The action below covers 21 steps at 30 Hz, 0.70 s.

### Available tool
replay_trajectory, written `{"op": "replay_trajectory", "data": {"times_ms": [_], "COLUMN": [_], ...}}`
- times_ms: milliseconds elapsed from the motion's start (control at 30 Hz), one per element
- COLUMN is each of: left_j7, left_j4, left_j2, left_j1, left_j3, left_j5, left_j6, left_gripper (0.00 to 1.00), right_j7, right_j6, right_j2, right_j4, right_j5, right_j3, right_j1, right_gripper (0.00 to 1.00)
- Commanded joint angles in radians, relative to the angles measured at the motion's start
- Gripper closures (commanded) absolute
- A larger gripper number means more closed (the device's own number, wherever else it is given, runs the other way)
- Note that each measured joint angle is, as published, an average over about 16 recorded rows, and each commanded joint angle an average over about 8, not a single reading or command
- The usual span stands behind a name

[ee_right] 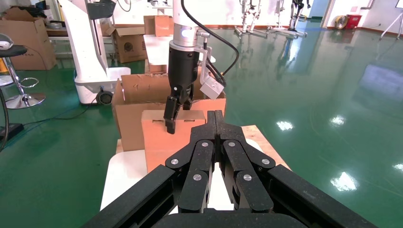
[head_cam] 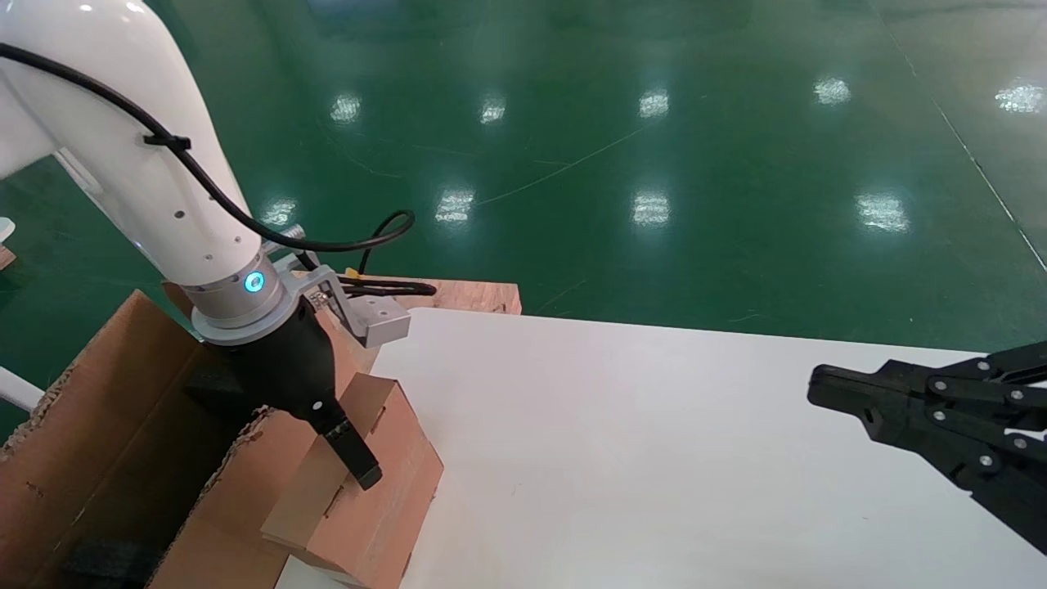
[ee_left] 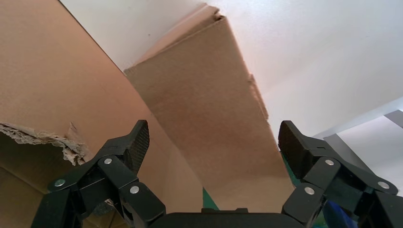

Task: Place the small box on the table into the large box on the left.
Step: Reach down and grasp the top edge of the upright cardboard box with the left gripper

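Head view high above the table, wrist views close, all sharing the small box

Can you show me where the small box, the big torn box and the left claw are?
small box [head_cam: 384, 483], head view, side panel.
large box [head_cam: 82, 401], head view, outer flap.
left gripper [ee_left: 214, 142], left wrist view, between its open fingertips.

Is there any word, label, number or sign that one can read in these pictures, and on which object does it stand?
None can be read.
The small box is plain brown cardboard, without print.
The large box shows no label on its visible sides.
The table is bare white.
The far cartons carry a dark round mark, too small to read.
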Motion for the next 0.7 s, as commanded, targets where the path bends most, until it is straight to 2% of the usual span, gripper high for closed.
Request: {"op": "replay_trajectory", "data": {"times_ms": [33, 233, 267, 300, 433, 500, 567, 700], "left_j7": [-0.004, -0.006, -0.006, -0.005, -0.004, -0.003, -0.003, -0.003], "left_j4": [0.003, 0.007, 0.008, 0.008, 0.010, 0.011, 0.011, 0.011], "left_j2": [0.000, 0.002, 0.003, 0.003, 0.004, 0.005, 0.005, 0.005], "left_j1": [0.003, 0.005, 0.006, 0.007, 0.010, 0.011, 0.011, 0.010], "left_j3": [0.002, 0.006, 0.007, 0.008, 0.010, 0.011, 0.011, 0.010], "left_j5": [0.002, -0.002, -0.003, -0.004, -0.009, -0.011, -0.011, -0.010], "left_j6": [-0.003, 0.002, 0.003, 0.004, 0.007, 0.008, 0.008, 0.008], "left_gripper": [0.00, 0.00, 0.00, 0.00, 0.02, 0.25, 0.50, 0.98], "right_j7": [0.000, 0.000, 0.000, 0.000, 0.000, 0.000, 0.000, 0.000], "right_j6": [0.000, 0.000, 0.000, 0.000, 0.000, 0.000, 0.000, 0.000], "right_j2": [0.000, 0.000, 0.000, 0.000, 0.000, 0.000, 0.000, 0.000], "right_j4": [0.000, 0.000, 0.000, 0.000, 0.000, 0.000, 0.000, 0.000], "right_j5": [0.000, 0.000, 0.000, 0.000, 0.000, 0.000, 0.000, 0.000], "right_j3": [0.000, 0.000, 0.000, 0.000, 0.000, 0.000, 0.000, 0.000], "right_j1": [0.000, 0.000, 0.000, 0.000, 0.000, 0.000, 0.000, 0.000], "right_gripper": [1.00, 1.00, 0.97, 0.90, 0.40, 0.15, 0.00, 0.00]}}
